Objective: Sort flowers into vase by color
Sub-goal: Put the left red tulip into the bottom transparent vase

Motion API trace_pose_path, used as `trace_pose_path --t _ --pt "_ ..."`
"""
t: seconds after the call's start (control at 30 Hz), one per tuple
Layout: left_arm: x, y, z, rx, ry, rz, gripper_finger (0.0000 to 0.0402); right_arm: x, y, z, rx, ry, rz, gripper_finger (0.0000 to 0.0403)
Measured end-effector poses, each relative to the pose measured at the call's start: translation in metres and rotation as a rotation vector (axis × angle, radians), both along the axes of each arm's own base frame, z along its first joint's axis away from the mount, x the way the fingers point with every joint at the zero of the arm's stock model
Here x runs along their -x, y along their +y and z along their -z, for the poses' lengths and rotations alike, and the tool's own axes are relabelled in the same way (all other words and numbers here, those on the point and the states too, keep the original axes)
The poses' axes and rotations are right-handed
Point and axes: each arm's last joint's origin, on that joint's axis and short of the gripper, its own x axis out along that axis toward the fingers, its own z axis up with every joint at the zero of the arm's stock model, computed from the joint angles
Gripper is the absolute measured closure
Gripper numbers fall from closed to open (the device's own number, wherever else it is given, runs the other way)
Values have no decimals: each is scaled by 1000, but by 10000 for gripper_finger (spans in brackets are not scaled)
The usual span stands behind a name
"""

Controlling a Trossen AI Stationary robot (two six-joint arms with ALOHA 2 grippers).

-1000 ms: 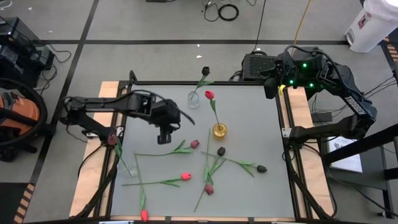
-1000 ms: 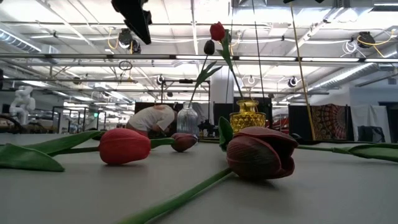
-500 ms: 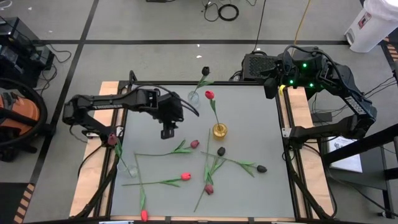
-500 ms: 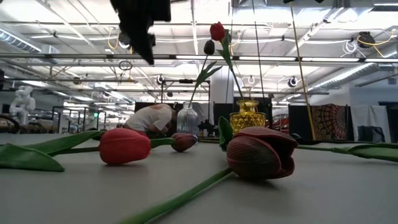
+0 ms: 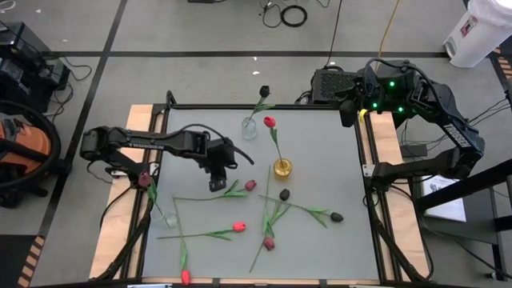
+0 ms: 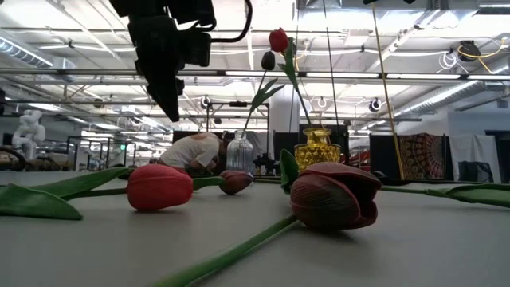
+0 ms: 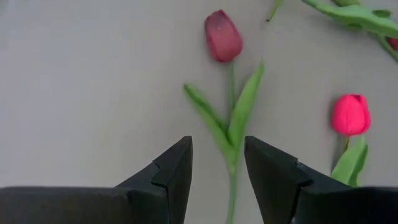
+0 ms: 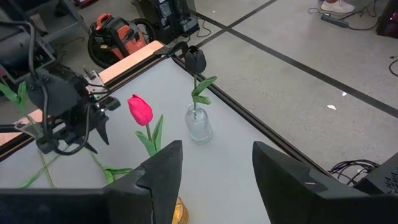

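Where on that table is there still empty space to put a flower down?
Bare patches: the far right corner, between the yellow vase and the table's right edge, and the near right corner beyond the black tulip. The middle and near left are crowded with loose tulips, under the left gripper.

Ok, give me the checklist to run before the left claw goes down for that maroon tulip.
1. Left claw open: ok, jaws stand apart with nothing between them.
2. Aim: ok, the maroon tulip lies ahead of the claw and its stem runs through the gap between the fingers.
3. Claw off the table: ok, the low view shows it hanging above the surface.
4. Neighbours: ok, the bright pink tulip lies apart to one side.
5. Vases upright: ok, the clear vase holds a black tulip and the yellow vase a red one.
6. Right claw: ok, open, parked off the table's far right corner.
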Motion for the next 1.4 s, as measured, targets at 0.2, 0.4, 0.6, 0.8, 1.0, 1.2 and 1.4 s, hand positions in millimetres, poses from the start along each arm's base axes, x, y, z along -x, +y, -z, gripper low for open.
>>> trace_pose_path --t 0.2,0.4,0.6,0.8,1.0,1.2,1.4 --pt "-5 -14 10 -3 -62 -1 249 0 0 0 0 0 0 215" --pt "-4 -22 19 -76 -43 -8 249 0 0 0 0 0 0 215" --pt "-15 -28 37 -98 -14 37 249 0 0 0 0 0 0 215" --pt "-24 -34 59 -67 53 67 249 0 0 0 0 0 0 215" --pt "-27 -42 67 -63 65 94 249 0 0 0 0 0 0 215" --pt "-30 -44 69 -74 49 93 249 0 0 0 0 0 0 215" --pt "-31 -44 75 -79 69 90 249 0 0 0 0 0 0 215"
